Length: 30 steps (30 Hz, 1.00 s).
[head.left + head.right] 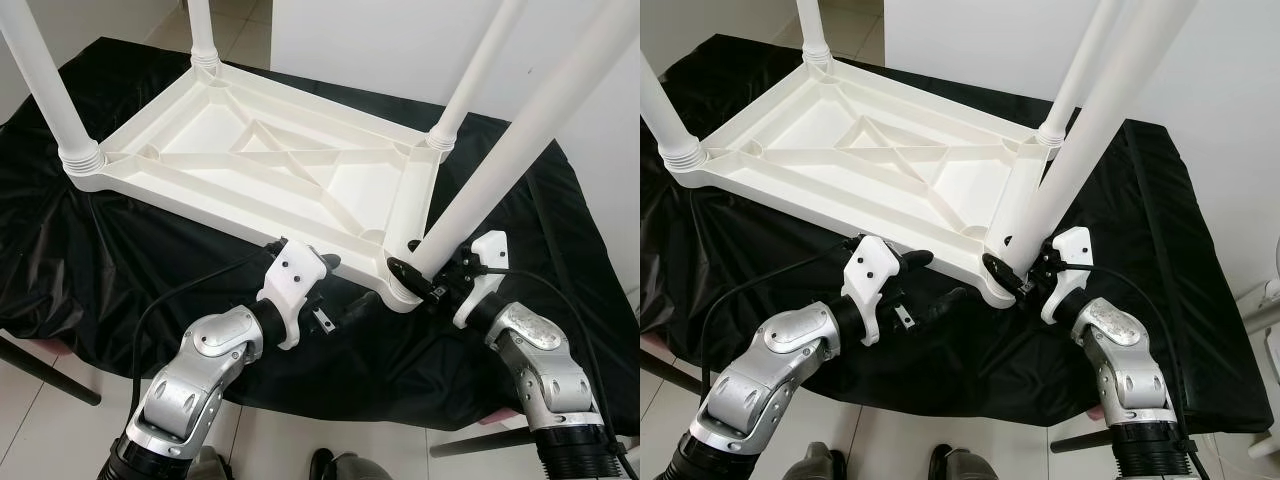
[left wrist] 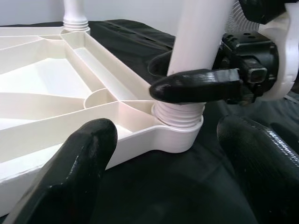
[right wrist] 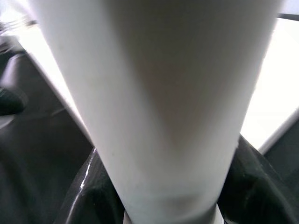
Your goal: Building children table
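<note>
My right gripper [image 1: 422, 272] held the fourth leg [image 1: 520, 150] low down, its two black fingers [image 2: 196, 87] closed around the leg just above the screw ring. I held it there because that is where the leg goes into the corner hole [image 2: 180, 135] of the little white table [image 1: 250, 160], and a low hold should make it easy to turn.

The table lay upside down on the black cloth [image 1: 120, 270] over the worktop, so the holes faced up and the legs could stand in them. Three other legs [image 1: 45, 80] stood in their corners.

My left gripper [image 1: 318, 292] was wide and held nothing. It hovered above the cloth just beside the near edge of the table. I think it was there to keep the table from sliding.
</note>
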Motion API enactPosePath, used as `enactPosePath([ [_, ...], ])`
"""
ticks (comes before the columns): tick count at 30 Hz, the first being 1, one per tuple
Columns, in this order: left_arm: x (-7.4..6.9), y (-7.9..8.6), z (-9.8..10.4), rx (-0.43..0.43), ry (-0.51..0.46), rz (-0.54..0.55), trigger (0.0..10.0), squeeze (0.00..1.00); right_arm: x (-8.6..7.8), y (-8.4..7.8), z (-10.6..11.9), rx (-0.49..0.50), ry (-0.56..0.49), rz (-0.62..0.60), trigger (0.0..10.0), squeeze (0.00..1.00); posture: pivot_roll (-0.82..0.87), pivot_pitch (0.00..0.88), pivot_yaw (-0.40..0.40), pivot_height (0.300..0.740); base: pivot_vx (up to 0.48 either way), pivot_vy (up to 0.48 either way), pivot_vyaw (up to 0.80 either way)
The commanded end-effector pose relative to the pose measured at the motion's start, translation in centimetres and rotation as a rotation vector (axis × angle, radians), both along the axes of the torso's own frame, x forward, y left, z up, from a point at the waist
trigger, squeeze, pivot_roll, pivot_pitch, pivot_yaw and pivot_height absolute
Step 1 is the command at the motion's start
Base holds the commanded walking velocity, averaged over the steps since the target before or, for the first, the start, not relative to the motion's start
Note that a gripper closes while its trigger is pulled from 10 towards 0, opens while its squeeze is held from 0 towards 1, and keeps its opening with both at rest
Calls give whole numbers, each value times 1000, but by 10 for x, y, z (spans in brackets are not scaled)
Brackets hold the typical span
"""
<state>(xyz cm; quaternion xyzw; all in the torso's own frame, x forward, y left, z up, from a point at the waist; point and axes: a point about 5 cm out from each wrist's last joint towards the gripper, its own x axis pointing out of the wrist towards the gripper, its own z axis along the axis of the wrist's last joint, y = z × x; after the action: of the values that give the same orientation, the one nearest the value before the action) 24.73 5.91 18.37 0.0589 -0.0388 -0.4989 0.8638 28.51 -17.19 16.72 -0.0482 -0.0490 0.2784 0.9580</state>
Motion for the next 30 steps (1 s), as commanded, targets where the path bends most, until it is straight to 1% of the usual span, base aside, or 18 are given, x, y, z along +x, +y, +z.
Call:
enactPosePath([
  [1,-2,-3,-1,-11,8,3,10000,0,-1,-2,-10,6,61,-118,10000,0,20,177,-123,740,0,0,0],
  [3,-2,-3,-1,-9,7,3,10000,0,-4,6,-5,65,49,-219,10000,0,16,181,-122,740,0,0,0],
  [4,-2,-3,-1,-9,7,3,10000,0,-4,6,-5,65,49,-219,10000,0,16,181,-122,740,0,0,0],
  [5,-2,-3,-1,-9,6,2,10000,0,-4,9,-3,95,47,-290,10000,0,16,181,-122,740,0,0,0],
  [6,-2,-3,-1,-9,6,2,10000,0,-4,9,-3,95,47,-290,10000,0,16,181,-122,740,0,0,0],
  [7,-2,-3,-1,-8,6,3,10000,0,-5,12,-4,151,58,-371,10000,0,16,181,-122,740,0,0,0],
  [9,-2,-3,-1,-8,6,3,10000,0,-5,12,-4,151,58,-371,10000,0,16,181,-122,740,0,0,0],
  [10,-2,-3,-1,-8,6,4,10000,0,-5,13,-4,188,69,-425,10000,0,16,181,-122,740,0,0,0],
  [11,-3,-3,-1,-9,7,2,10000,0,-5,14,-7,204,82,-537,10000,0,16,181,-122,740,0,0,0],
  [12,-3,-3,-1,-9,7,2,10000,0,-5,14,-7,204,82,-537,10000,0,16,181,-122,740,0,0,0],
  [13,-3,-4,-1,-10,7,2,10000,0,-5,14,-9,208,89,-607,10000,0,16,181,-122,740,0,0,0],
  [14,-3,-4,-1,-10,7,2,10000,0,-5,14,-9,208,89,-607,10000,0,16,181,-122,740,0,0,0],
  [16,-3,-4,-1,-11,8,0,10000,0,-7,21,-11,183,91,-709,10000,0,17,183,-119,740,0,0,0],
  [20,-4,-4,-1,-13,10,2,10000,0,-9,28,-8,197,79,-688,10000,0,16,183,-119,740,0,0,0],
  [21,-4,-4,-1,-13,11,2,10000,0,-10,27,-4,240,62,-657,10000,1000,15,183,-120,740,0,0,0],
  [25,-4,-4,-1,-13,12,1,10000,0,-10,25,-2,267,50,-629,10000,1000,14,182,-119,740,0,0,0],
  [27,-4,-5,-1,-15,14,-1,10000,0,-9,17,3,283,19,-549,10000,1000,14,181,-121,740,0,0,0],
  [30,-4,-5,-1,-15,14,-1,10000,0,-8,14,4,273,18,-489,10000,1000,14,181,-121,740,0,0,0],
])
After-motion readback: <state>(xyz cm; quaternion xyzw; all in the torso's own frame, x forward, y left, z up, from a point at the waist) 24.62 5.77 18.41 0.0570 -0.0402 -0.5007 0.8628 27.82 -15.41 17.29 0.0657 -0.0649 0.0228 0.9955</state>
